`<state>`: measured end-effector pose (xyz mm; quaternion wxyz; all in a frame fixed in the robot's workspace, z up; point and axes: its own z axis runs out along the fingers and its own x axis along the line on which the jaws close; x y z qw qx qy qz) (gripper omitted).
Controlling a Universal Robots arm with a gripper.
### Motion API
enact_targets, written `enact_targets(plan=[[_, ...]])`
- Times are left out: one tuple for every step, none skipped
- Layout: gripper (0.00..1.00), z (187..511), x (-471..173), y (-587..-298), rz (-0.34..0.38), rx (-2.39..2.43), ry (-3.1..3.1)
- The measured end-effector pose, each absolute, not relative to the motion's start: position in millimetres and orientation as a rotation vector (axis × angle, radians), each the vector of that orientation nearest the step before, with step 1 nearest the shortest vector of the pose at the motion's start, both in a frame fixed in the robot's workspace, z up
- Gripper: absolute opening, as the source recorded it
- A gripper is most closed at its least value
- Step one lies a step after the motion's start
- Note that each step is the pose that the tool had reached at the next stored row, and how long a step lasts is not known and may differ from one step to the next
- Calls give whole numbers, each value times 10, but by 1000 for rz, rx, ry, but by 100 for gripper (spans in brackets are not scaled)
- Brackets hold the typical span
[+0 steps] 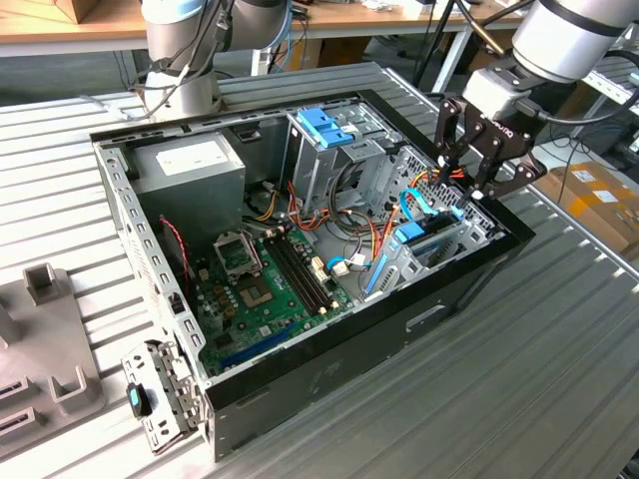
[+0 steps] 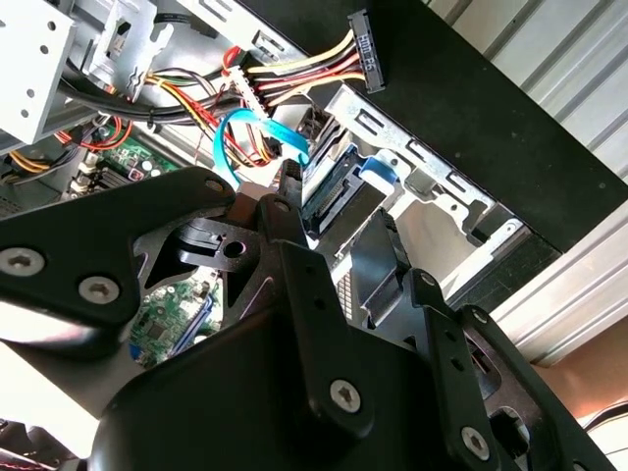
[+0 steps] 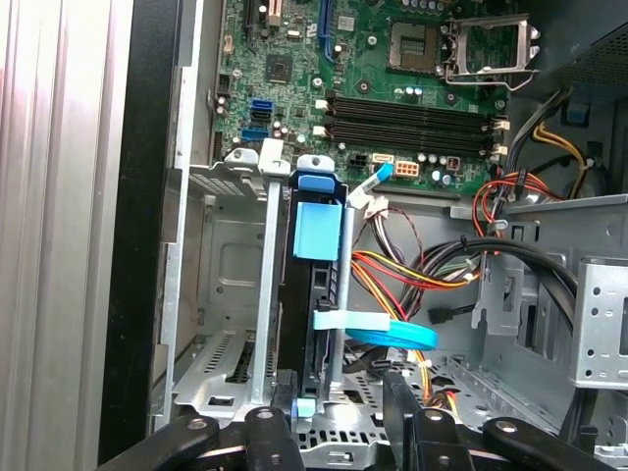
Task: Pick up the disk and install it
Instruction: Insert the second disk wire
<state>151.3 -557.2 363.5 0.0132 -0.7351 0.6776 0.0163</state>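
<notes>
The disk stands on edge in the silver drive cage at the corner of the open computer case on the exterior view's right. Its light-blue rail and tab and its dark side show in the first wrist view. My gripper hovers just above the cage, open, with a finger on either side of the disk's upper end. The black fingers straddle the disk in the first wrist view. In the second wrist view the disk's connector end lies between the fingertips.
The black computer case lies open on a slatted metal table. Inside are the green motherboard, a power supply, a tall bay with blue latches and loose coloured cables. A blue flat cable curls beside the disk. Grey fixtures sit on the exterior view's left.
</notes>
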Motion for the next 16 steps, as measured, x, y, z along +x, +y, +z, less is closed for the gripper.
enact_targets(plan=[[48,3635,1514,-5571,51,-2290,2111],[48,3635,1515,-5569,51,-2290,2111],[48,3635,1516,-5567,51,-2290,2111],[48,3635,1517,-5564,51,-2290,2111],[48,3635,1518,-5561,51,-2290,2111],[48,3635,1521,-5557,51,-2290,2111],[48,3635,1524,-5550,51,-2290,2111],[48,3634,1529,-5543,51,-2290,2111],[48,3635,1534,-5537,51,-2290,2111],[48,3635,1539,-5530,51,-2290,2111],[48,3635,1543,-5526,51,-2290,2111],[48,3635,1546,-5523,51,-2290,2111],[48,3635,1549,-5520,51,-2290,2111],[48,3635,1553,-5516,51,-2290,2111],[48,3635,1560,-5512,51,-2290,2111],[48,3635,1570,-5508,51,-2290,2111]])
